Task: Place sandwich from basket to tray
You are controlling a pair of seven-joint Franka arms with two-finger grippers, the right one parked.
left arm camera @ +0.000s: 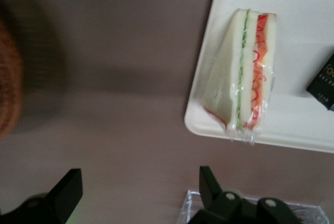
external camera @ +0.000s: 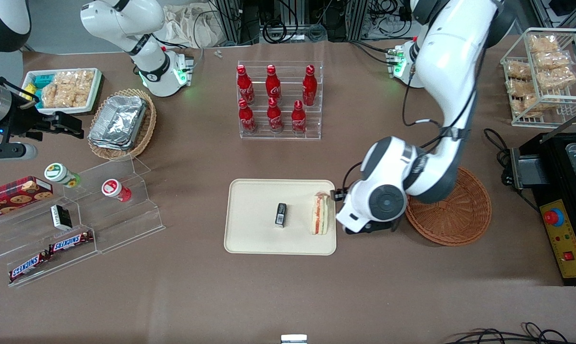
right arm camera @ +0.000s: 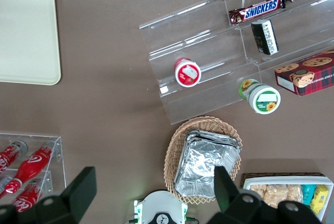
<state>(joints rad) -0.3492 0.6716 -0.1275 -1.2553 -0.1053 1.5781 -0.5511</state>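
Left gripper [left arm camera: 141, 192] hangs over bare tablecloth [external camera: 288, 296] in the gap between tray [external camera: 254, 239] and basket [external camera: 464, 215], fingers [left arm camera: 68, 190] spread wide, nothing held. One sandwich [external camera: 320, 213], plastic-wrapped, lies on the tray at the edge nearest the gripper, just beside it and clear of the fingers; filling edge faces the tray's middle. One small black packet [external camera: 281, 214] sits mid-tray, farther from the gripper than the sandwich. The round reddish-brown wicker basket sits just beside the gripper, partly under the arm [external camera: 441, 95]; no contents visible in the part that shows. Counts elsewhere: six red cola bottles [external camera: 273, 98] in a clear rack, farther from the front camera than the gripper. Toward the parked arm's end: one tan wicker basket [external camera: 144, 129] with a stack of foil trays [external camera: 118, 122], one white tray of bagged snacks [external camera: 66, 88], a clear stepped stand [external camera: 125, 220] with two lidded cups [external camera: 113, 189], two Snickers bars [external camera: 70, 242], one dark packet [external camera: 61, 216], one cookie box [external camera: 16, 193]. Toward the working arm's end: wire rack of bagged snacks [external camera: 543, 71], black control box with a red button [external camera: 553, 217]. Surface is a brown cloth-covered table; cables and aluminium framing run along the table edge farthest from the front camera.
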